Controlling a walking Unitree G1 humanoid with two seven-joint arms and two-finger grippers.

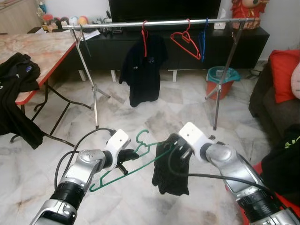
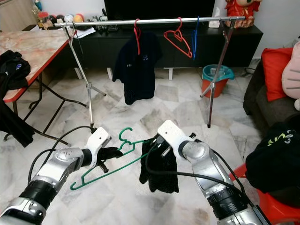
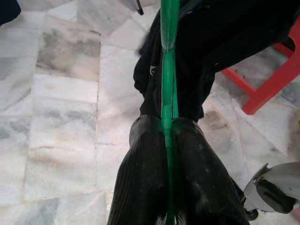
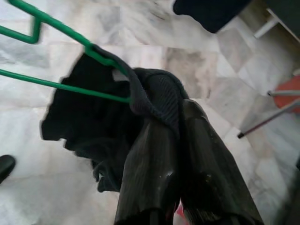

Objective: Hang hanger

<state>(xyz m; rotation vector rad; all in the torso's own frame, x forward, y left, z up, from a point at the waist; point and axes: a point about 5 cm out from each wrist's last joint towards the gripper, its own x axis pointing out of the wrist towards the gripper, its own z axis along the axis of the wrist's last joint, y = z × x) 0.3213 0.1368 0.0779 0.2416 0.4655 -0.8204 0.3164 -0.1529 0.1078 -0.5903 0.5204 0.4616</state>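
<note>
1. Green and thin, the hanger (image 1: 123,169) hangs tilted in mid-air above the marble floor (image 1: 154,112), its hook uppermost, with a black garment (image 1: 169,169) bunched on its right end.
2. The left gripper (image 1: 125,157) has its jaws pressed together on the hanger's bar (the wrist view shows the green bar pinched between the fingers (image 3: 145,183)).
3. The right gripper (image 1: 177,149), arm bent inward, pinches the garment's cloth.
4. Beyond stands a metal rail (image 1: 154,23) carrying a dark shirt (image 1: 143,70) and red hangers (image 1: 186,43); a desk (image 1: 33,49) stands to the left.
</note>
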